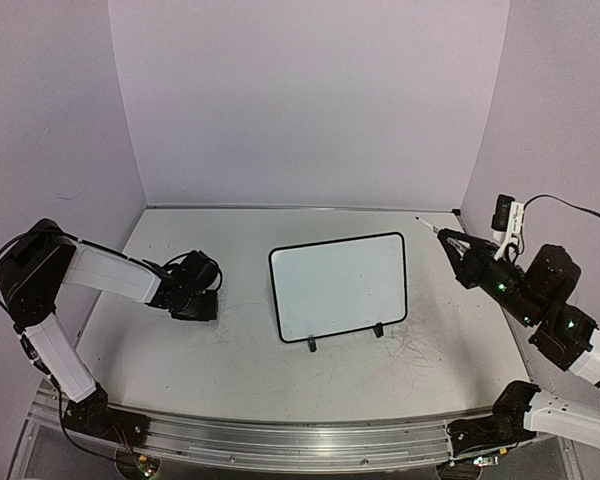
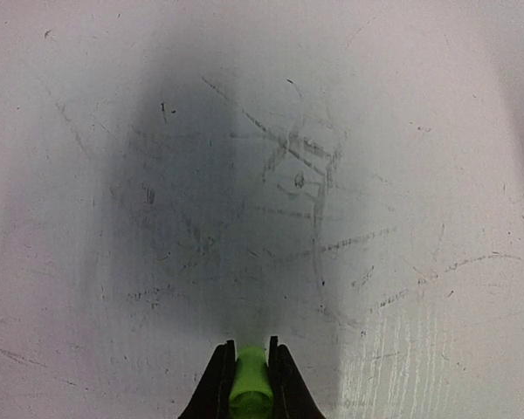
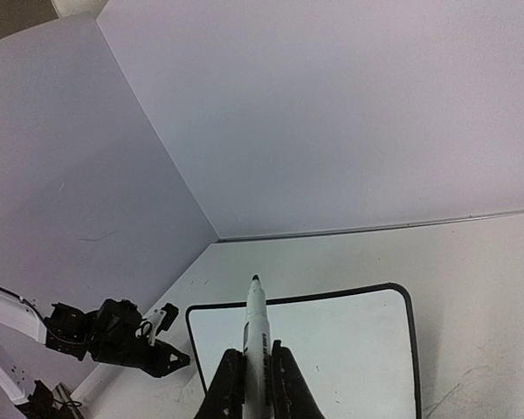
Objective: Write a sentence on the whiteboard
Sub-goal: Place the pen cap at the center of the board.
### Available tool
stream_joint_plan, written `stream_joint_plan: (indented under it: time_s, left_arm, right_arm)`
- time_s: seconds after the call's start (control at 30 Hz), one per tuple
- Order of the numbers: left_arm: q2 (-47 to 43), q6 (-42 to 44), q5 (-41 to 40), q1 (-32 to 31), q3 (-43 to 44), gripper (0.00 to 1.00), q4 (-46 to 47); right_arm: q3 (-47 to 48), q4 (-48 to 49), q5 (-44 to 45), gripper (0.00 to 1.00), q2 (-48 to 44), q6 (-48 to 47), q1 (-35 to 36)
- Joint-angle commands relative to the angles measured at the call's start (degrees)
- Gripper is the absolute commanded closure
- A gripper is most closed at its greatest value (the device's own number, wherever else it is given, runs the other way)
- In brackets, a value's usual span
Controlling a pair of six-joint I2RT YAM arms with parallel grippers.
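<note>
The whiteboard (image 1: pixel 340 285) is a small blank white board with a thin black frame and two black feet, at the table's middle. It also shows in the right wrist view (image 3: pixel 341 349). My right gripper (image 1: pixel 452 245) is raised to the board's right and is shut on a white marker (image 3: pixel 256 323). The marker's black tip is bare and points out past the fingers toward the board's far edge. My left gripper (image 1: pixel 196 302) is left of the board, pointing down at the tabletop. It is shut on a small green cap (image 2: pixel 250 384).
The white tabletop (image 2: pixel 314 201) under the left gripper carries old grey scribbles and scratches. Lavender walls (image 1: pixel 310 100) close the table at the back and both sides. A metal rail (image 1: pixel 280 440) runs along the near edge between the arm bases.
</note>
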Motion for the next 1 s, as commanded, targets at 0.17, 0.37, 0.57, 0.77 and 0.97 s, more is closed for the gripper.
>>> stream_joint_plan:
  time_s: [0.17, 0.37, 0.57, 0.77, 0.97]
  left_arm:
    - [0.75, 0.83, -0.69, -0.37, -0.19, 0.87, 1.64]
    - [0.32, 1.61, -0.80, -0.37, -0.23, 0.83, 1.57]
    - [-2.72, 2.10, -0.85, -0.37, -0.01, 0.74, 1.19]
    - [-5.66, 2.66, -0.38, -0.37, 1.07, 0.62, 0.19]
    - [-8.46, 3.74, -0.51, -0.36, 1.75, 0.52, -0.73]
  right_arm:
    - [0.44, 1.66, 1.04, 1.00, 0.92, -0.56, -0.02]
    - [0.41, 2.13, 0.85, 1.00, 1.29, -0.31, -0.07]
    - [0.51, 2.21, 0.50, 1.00, 1.74, -0.04, -0.07]
    - [1.53, 2.27, 0.23, 1.00, 3.11, -0.24, -0.04]
    - [0.96, 2.54, 0.06, 1.00, 3.12, 0.49, -0.07]
